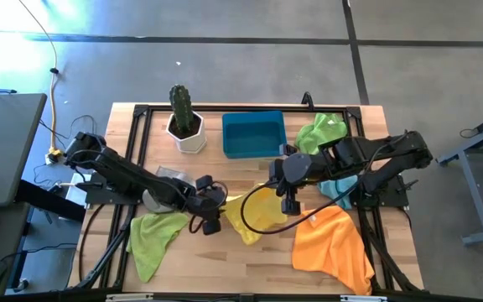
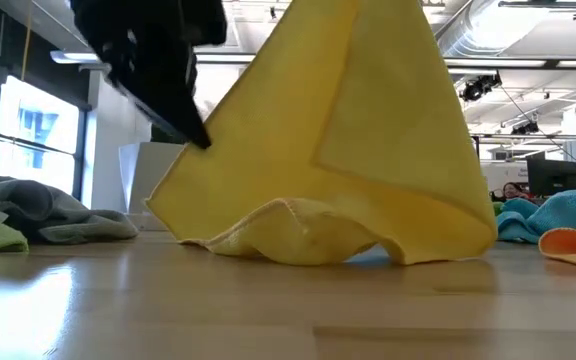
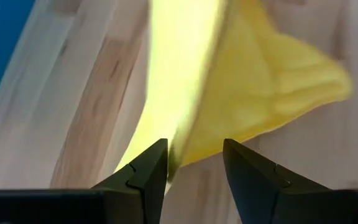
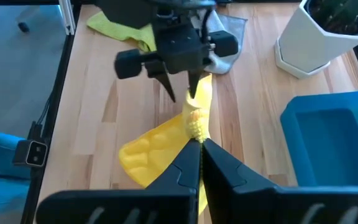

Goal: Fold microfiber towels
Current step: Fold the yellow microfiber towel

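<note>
The yellow towel [image 1: 254,214] is at the table's middle, between my two grippers. Its upper part is raised like a tent [image 2: 358,110] and its lower folds [image 2: 298,240] lie on the wood. My right gripper [image 4: 199,149] is shut on its raised part; it also shows in the high view [image 1: 290,205]. My left gripper [image 3: 194,165] is open, and the towel's raised edge [image 3: 179,134] runs down between its fingers. The orange towel [image 1: 334,243], two lime green towels [image 1: 153,235] [image 1: 321,130], the grey towel [image 1: 170,178] and the light blue towel [image 1: 338,189] lie about. My right gripper pinches a bunched, ridged part of the yellow towel [image 4: 196,127] between its two fingers. That part is lifted off the table, and the cloth hangs from it down to the wood. My left gripper has the towel's edge [image 3: 176,146] close by one finger [image 3: 154,168]; whether it touches, I cannot tell.
A blue plastic bin [image 1: 254,134] and a cactus in a white pot [image 1: 187,122] stand at the far side. The orange towel lies near the front right and a lime green one at the front left. Bare wood shows at the near edge [image 2: 268,310].
</note>
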